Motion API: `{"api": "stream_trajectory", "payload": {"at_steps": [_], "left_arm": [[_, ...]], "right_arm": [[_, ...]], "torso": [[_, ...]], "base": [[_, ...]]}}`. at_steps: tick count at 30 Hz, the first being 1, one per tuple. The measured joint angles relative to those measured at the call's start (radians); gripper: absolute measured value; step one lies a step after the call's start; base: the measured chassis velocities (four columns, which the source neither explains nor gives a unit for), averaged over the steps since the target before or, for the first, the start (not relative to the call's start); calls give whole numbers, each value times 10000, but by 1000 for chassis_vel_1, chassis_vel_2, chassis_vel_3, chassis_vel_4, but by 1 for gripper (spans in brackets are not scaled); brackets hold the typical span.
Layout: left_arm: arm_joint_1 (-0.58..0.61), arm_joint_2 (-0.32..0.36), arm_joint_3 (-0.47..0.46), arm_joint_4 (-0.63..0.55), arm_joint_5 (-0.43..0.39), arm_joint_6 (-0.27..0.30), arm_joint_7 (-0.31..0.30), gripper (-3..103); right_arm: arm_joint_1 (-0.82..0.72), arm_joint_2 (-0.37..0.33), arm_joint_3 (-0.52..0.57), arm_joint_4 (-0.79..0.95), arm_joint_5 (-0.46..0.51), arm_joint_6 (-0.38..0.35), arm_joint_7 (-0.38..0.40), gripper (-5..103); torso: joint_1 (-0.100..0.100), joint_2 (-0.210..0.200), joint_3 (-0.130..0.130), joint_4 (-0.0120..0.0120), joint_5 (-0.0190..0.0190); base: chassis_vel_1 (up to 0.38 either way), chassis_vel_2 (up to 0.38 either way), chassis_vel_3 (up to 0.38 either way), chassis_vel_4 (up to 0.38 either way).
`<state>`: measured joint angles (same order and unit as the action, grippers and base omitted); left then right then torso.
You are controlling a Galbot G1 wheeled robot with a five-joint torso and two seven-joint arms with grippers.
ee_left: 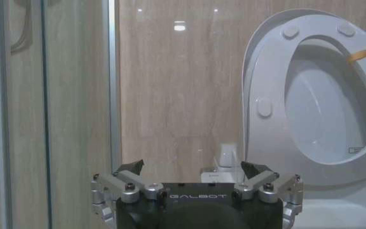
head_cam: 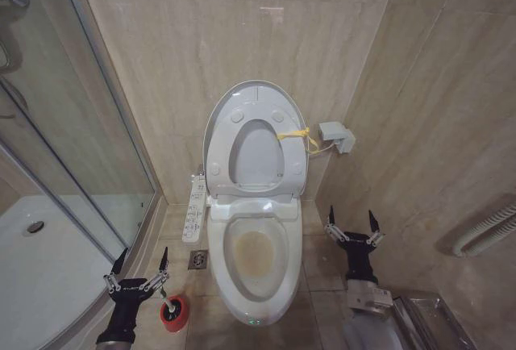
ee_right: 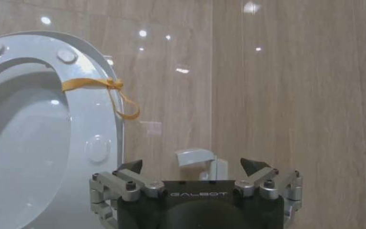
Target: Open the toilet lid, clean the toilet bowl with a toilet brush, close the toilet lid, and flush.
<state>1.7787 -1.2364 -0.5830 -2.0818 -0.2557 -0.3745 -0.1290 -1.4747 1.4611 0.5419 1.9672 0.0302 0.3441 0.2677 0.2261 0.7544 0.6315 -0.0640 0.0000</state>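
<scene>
The toilet lid (head_cam: 256, 89) stands upright against the back wall. The white ring seat (head_cam: 219, 147) is raised in front of it, and a yellow tie (head_cam: 295, 135) sits at their edge. Below, the toilet bowl (head_cam: 228, 233) is uncovered, with brownish stains inside. The toilet brush (head_cam: 170, 310) stands in a red cup holder (head_cam: 178, 318) on the floor left of the bowl. My left gripper (head_cam: 139, 266) hangs open just above and left of that holder. My right gripper (head_cam: 351, 226) is open and holds nothing, right of the bowl. The wrist views show the left gripper (ee_left: 192, 166) and the right gripper (ee_right: 191, 164) facing the raised lid (ee_left: 326, 109) (ee_right: 24, 143).
A glass shower enclosure (head_cam: 72, 116) and its white tray (head_cam: 48, 269) fill the left side. A button panel (head_cam: 193, 209) runs along the bowl's left side, with a floor drain (head_cam: 198, 260) beside it. A grey wall box (head_cam: 336, 135) and a corrugated hose (head_cam: 488, 229) are on the right.
</scene>
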Motion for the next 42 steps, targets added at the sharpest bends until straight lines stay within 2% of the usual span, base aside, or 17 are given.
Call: {"api": "stream_trajectory", "payload": {"at_steps": [6, 12, 17, 21, 26, 33, 37, 42], "left_arm": [[0, 0, 0, 0, 0, 0, 0, 100], [0, 0, 0, 0, 0, 0, 0, 100], [-1, 0, -1, 0, 0, 0, 0, 100], [0, 0, 0, 0, 0, 0, 0, 100], [1, 0, 0, 0, 0, 0, 0, 100], [1, 0, 0, 0, 0, 0, 0, 100], [1, 0, 1, 0, 0, 0, 1, 100], [0, 0, 0, 0, 0, 0, 0, 100]], "right_arm": [[152, -72, 0, -119, 257, -121, 5, 100], [444, -71, 92, -521, -408, -38, 577, 100], [764, -207, 118, -631, -680, -403, 1040, 100], [1792, -507, 92, -1183, -721, -920, 1482, 100], [3079, -814, -9, -2074, -628, -1204, 1701, 100], [4589, -1108, -174, -3493, -328, -1150, 1657, 100], [5935, -1221, -243, -4884, -544, -772, 1655, 100], [7478, -1413, -381, -6149, -572, -657, 1624, 100]], "torso": [[-1, 0, 0, 0, -1], [4, -1, 2, 0, 2], [6, -2, 2, 0, 1], [-2, -1, 0, -2, 1], [-3, 0, 0, 0, 1], [0, 0, 1, 1, 2], [1, 0, 1, -3, 1], [2, -1, 1, 2, -1]], "base": [[-17, 17, 16, -4], [-85, 99, 91, -103], [-33, 48, 43, -53], [17, -27, -15, 18], [7, -9, -5, 12], [0, 0, 0, 0], [0, 0, 0, 0], [0, 0, 0, 0]]}}
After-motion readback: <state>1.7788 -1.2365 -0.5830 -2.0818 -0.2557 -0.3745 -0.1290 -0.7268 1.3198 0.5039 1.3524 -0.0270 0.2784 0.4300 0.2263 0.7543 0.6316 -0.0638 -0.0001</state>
